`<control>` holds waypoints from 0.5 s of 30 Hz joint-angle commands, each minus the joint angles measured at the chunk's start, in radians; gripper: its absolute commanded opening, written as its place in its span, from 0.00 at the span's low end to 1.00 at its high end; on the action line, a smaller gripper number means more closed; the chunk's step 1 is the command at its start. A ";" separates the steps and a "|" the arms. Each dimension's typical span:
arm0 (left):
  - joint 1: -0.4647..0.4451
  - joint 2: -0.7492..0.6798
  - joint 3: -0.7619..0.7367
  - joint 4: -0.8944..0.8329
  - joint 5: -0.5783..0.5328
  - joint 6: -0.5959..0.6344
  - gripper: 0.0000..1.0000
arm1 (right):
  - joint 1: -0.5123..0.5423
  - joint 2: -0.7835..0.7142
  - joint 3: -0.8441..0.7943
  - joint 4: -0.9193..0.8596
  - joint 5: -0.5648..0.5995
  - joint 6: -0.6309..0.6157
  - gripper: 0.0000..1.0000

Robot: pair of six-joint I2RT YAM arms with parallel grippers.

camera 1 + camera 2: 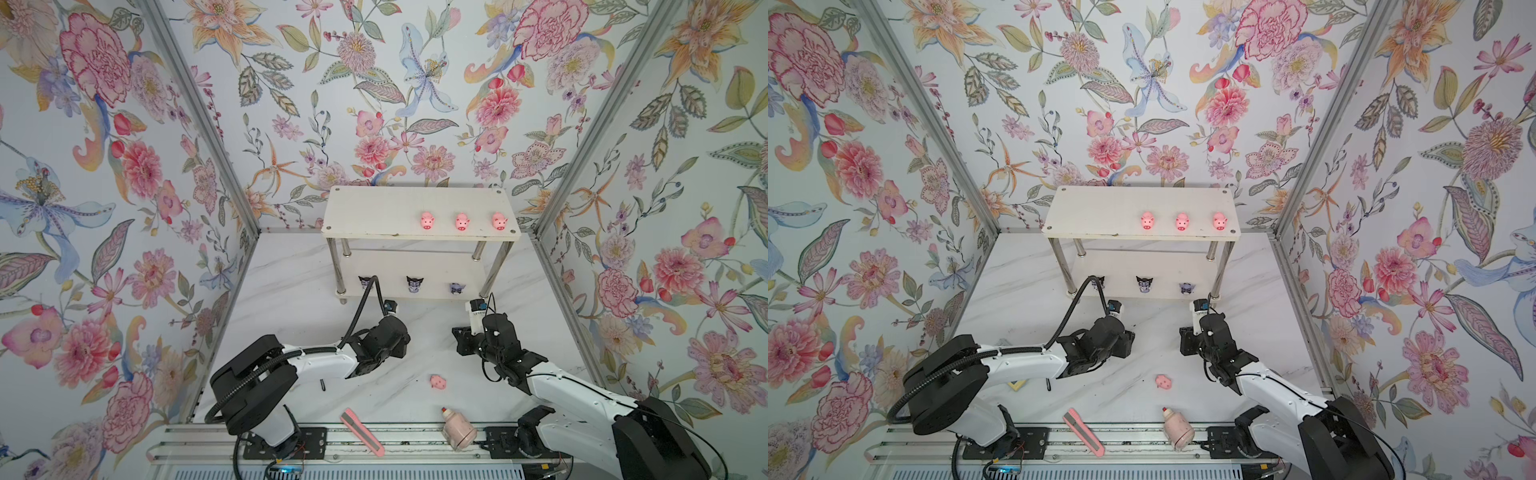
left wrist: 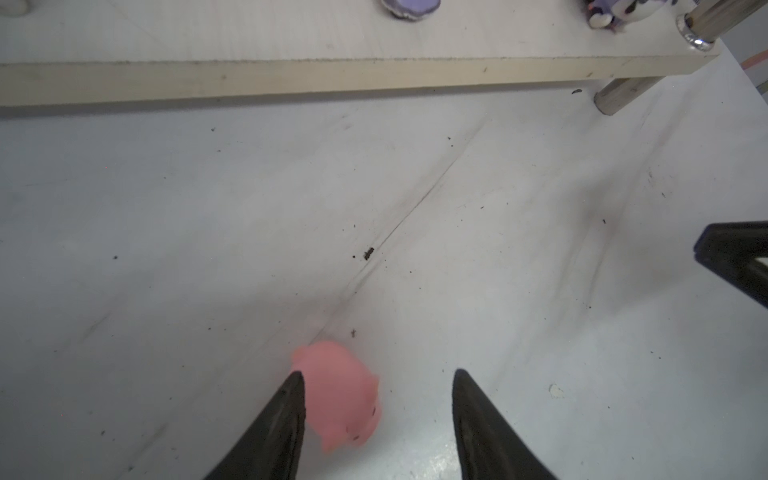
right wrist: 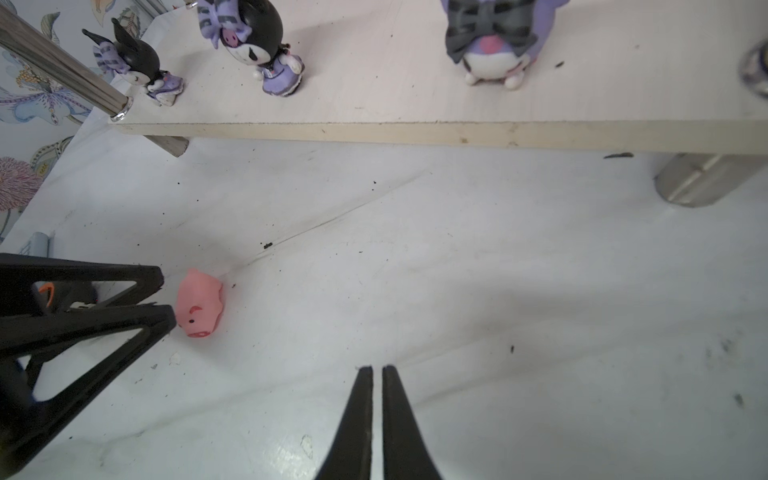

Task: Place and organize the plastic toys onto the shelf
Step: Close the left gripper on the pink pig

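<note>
In the left wrist view, a toppled pig (image 2: 338, 395) lies off to one side below the open left claw (image 2: 377, 372), so centring and closing are judged necessary.

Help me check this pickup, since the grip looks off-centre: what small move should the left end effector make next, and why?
Probably slide the left end effector a little sideways and down, toward the pig, before closing. Its jaws stand open, but the pig lies on its side below them rather than between them, so closing now would close on air.
</note>
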 commanded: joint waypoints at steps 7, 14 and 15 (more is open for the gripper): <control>-0.008 0.042 0.002 -0.054 -0.042 -0.026 0.65 | -0.006 0.034 -0.003 0.017 -0.020 0.008 0.11; -0.007 0.126 0.028 -0.025 -0.017 -0.026 0.62 | -0.009 0.038 0.001 0.014 -0.024 0.007 0.12; -0.006 0.135 0.032 -0.026 -0.013 -0.026 0.61 | -0.010 0.040 0.001 0.014 -0.024 0.006 0.12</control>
